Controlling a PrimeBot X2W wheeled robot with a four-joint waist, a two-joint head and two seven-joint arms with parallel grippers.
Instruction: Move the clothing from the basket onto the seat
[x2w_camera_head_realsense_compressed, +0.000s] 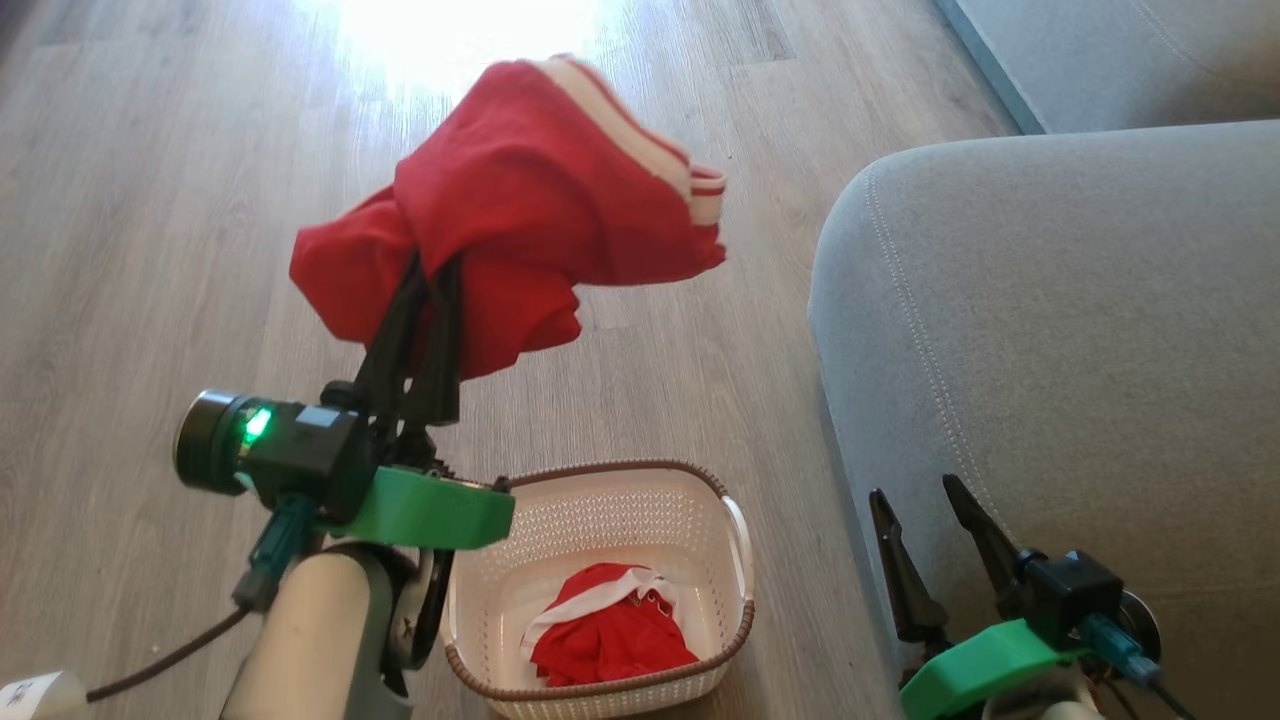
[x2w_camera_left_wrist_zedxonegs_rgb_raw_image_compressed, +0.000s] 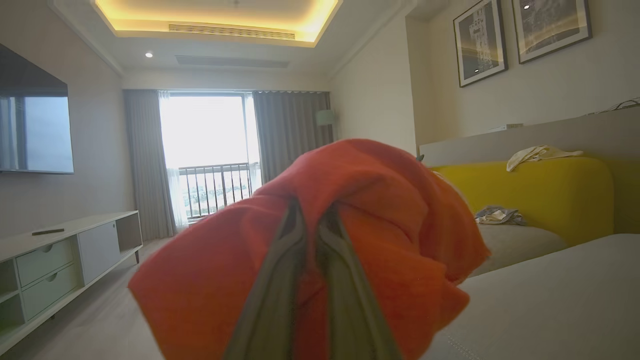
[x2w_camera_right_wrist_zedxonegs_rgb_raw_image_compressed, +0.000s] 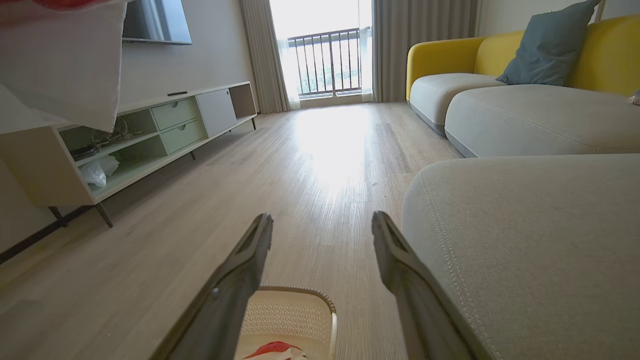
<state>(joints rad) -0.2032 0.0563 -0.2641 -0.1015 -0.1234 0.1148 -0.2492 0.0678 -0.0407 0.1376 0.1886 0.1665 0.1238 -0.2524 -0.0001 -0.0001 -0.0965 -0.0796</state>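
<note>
Left gripper (x2w_camera_head_realsense_compressed: 432, 280) is being clamped on 1 red garment (x2w_camera_head_realsense_compressed: 540, 170): likely soft, light, floppy; bunched middle is being gripped.

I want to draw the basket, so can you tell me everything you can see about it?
The basket is cream-white plastic dotted with tiny holes. It has a brown woven-look rim and a white handle on its side. It stands upright on the wooden floor, close beside the grey seat. One crumpled red garment with white trim lies at the bottom.
</note>
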